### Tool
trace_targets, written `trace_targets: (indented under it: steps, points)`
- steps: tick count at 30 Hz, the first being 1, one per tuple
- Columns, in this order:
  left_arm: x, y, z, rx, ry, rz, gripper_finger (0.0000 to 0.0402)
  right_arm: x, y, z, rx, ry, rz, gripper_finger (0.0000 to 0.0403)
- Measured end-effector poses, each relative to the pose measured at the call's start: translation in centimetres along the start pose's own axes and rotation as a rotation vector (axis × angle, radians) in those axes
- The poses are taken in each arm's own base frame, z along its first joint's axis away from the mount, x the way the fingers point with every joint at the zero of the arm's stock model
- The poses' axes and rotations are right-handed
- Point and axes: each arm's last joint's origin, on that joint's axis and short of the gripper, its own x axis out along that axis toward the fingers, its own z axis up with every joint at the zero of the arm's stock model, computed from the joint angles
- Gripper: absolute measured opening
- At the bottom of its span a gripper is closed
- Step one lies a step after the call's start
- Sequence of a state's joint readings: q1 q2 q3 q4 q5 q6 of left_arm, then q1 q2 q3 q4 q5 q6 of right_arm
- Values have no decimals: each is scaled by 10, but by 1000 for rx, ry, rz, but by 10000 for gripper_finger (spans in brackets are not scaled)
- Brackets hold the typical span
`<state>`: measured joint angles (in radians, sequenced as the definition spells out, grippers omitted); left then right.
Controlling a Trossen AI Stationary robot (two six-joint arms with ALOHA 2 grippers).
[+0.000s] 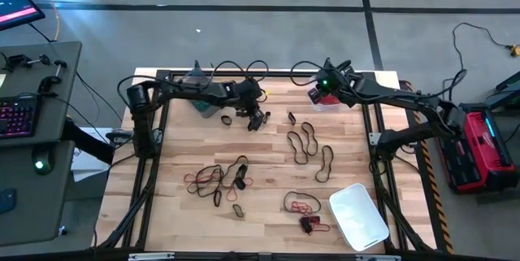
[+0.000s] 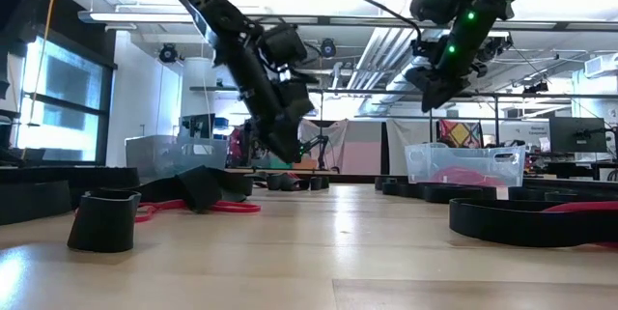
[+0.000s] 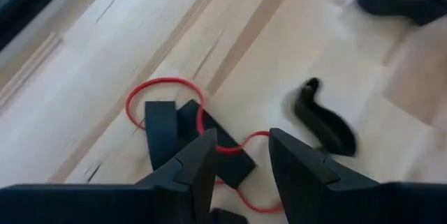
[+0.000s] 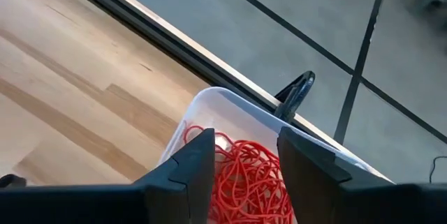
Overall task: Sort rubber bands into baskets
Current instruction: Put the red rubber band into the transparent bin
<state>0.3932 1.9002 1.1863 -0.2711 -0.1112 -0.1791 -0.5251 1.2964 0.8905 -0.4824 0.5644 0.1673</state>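
With both sets of fingers (image 3: 241, 165) gaping empty, the right (image 4: 244, 161) hovering over the red-filled basket (image 4: 209, 109), tangled bands (image 1: 215, 180) lying on the bench (image 1: 268, 163) are risking a mixed-colour grab.

Both arms are dark, jointed tubes trailing black cables; behind the right claw (image 1: 314, 95), green lights glow; the left claw (image 1: 257, 122) has blunt dark fingers

Bright even overhead lighting, soft shadows, ceiling-light glare on the desk (image 2: 348, 242) in the low view, motion blur beyond the left wrist fingers (image 3: 297, 172)
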Motion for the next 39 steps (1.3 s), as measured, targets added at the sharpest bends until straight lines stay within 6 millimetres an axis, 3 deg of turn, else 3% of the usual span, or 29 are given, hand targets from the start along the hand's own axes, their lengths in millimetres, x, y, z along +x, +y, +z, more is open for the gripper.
trace_targets:
  steps: [6, 19, 28, 33, 39]
  points:
    - [18, 8, -3, -18, 40, 29, 125, -2, 3, 0, -14, -9, -7, 146]
    - [20, 14, -2, 18, 37, 40, 121, -3, 4, -1, -22, -11, -13, 146]
    - [27, 12, -6, 99, 64, -8, 61, -3, 4, -1, -25, -11, -13, 146]
    - [17, 7, -1, 192, 26, 6, 8, -3, 4, -1, -26, -9, -13, 146]
    - [-3, -3, 8, 243, -42, 1, 2, -3, 5, -3, -43, 7, -10, 146]
